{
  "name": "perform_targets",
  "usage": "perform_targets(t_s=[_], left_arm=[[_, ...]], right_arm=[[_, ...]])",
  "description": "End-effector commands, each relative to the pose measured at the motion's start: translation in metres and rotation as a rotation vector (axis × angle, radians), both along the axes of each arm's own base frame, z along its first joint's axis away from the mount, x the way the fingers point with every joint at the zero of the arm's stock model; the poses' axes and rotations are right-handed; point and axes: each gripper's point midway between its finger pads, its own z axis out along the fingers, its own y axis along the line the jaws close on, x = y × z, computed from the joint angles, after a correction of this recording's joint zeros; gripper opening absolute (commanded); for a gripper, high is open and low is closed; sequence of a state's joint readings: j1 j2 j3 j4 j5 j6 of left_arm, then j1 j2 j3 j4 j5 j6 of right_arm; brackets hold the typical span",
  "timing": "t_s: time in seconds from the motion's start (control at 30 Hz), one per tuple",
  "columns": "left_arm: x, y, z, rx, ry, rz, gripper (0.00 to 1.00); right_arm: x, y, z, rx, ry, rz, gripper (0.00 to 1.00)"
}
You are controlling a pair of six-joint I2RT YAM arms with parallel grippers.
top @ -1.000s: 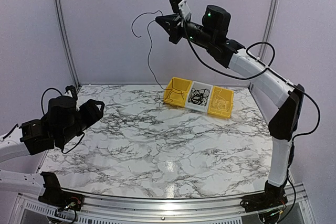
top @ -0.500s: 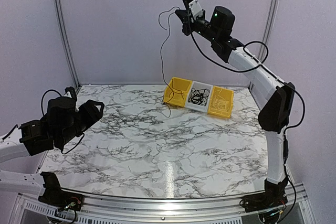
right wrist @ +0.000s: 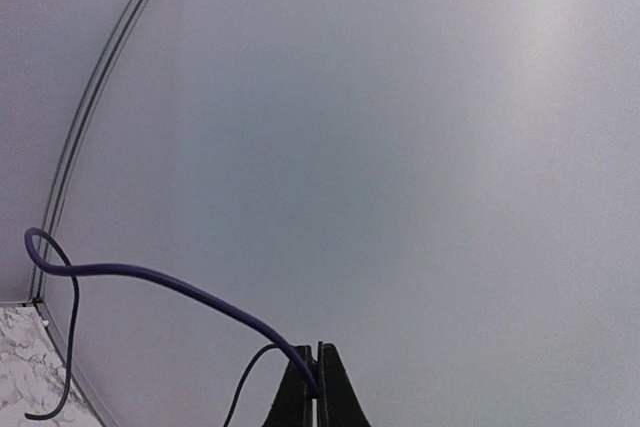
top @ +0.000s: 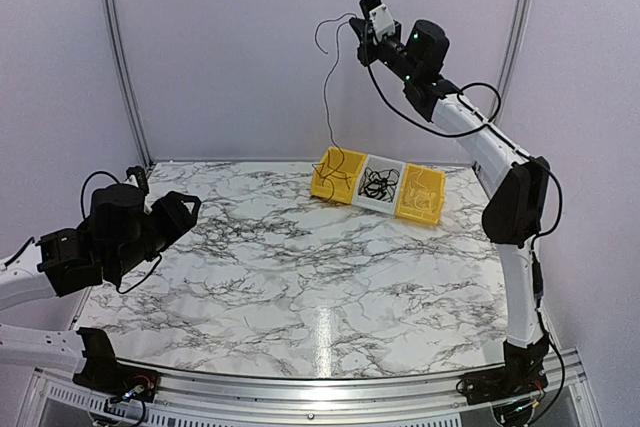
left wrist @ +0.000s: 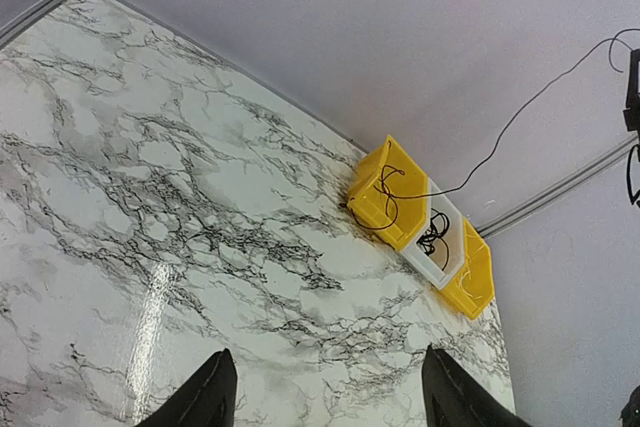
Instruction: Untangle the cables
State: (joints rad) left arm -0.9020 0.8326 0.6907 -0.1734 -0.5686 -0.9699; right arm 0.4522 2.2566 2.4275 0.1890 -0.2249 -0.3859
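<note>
Further right than a second ago, the right claw (top: pixel 366 31) trails its strand's lower end in the left yellow bin. At the left edge, the left claw (top: pixel 178 211) hovers released, fingers spread. One thin black cable (top: pixel 326 97) hangs into the left yellow bin (top: pixel 333 169) near the far edge. A tangle (top: pixel 380 183) lies in the white middle bin (top: pixel 378 203). The right claw is clenched on the cable's top.

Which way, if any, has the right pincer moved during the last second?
Yes: the right pincer shifted rightward, now over the middle of the bin row.
</note>
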Motion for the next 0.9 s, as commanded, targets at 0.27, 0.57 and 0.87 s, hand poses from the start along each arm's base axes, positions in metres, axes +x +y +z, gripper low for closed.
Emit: perform_targets(t_s=[0.27,0.57,0.87], left_arm=[[0.001,-0.004,0.006,-0.017,0.007,-0.008,0.66],[0.004,-0.006,0.004,-0.007,0.013,-0.001,0.66],[0.008,-0.013,0.005,0.009,0.008,-0.012,0.66]], right_arm=[[-0.037,-0.013,0.073,0.09,-0.223,0.0,0.0],[-0.081,-0.013,0.117,0.127,-0.345,0.046,0.0],[-0.117,0.014,0.119,0.101,-0.298,0.164,0.0]])
